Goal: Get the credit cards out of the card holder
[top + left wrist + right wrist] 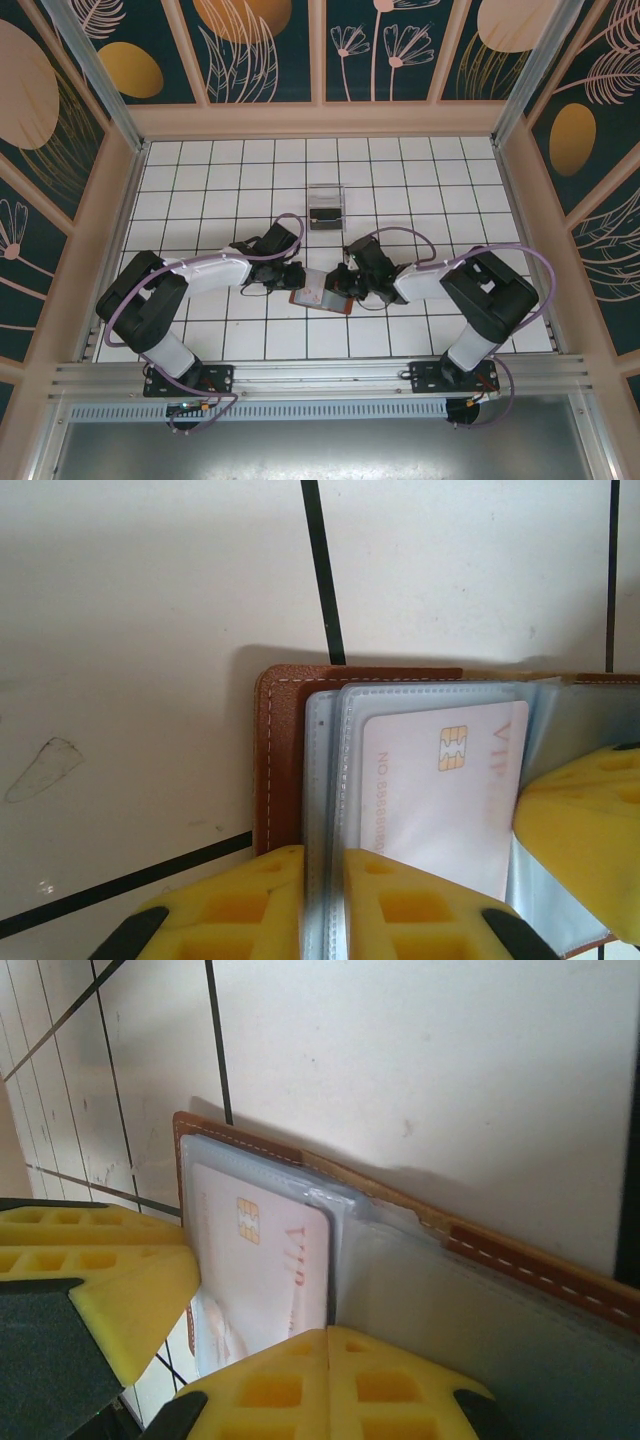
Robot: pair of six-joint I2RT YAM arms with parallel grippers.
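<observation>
Top external: card holder [318, 297] spread open, inside up, on the white tiled table [200, 180], long axis roughly left to right. At its left end, left gripper [293, 279]; at its right end, right gripper [345, 285], both arms leaning in over it and hiding much of it. Beyond it, well apart, a clear plastic box [325, 208], with bare tile between. Left wrist: yellow fingers clenched on the holder's clear sleeve pages just inside the stitched brown side edge. Pale credit card [440, 800] with a gold chip tucked in a sleeve, long axis parallel to that side edge, so across the holder's length. Chip end toward the holder's far brown edge; the other arm's yellow finger just beside the card's long side. Right wrist: fingers pressed shut at the sleeve edge right beside the same card. Card itself nipped or only the sleeve: cannot tell. Left arm's yellow finger close against the holder's opposite side.
</observation>
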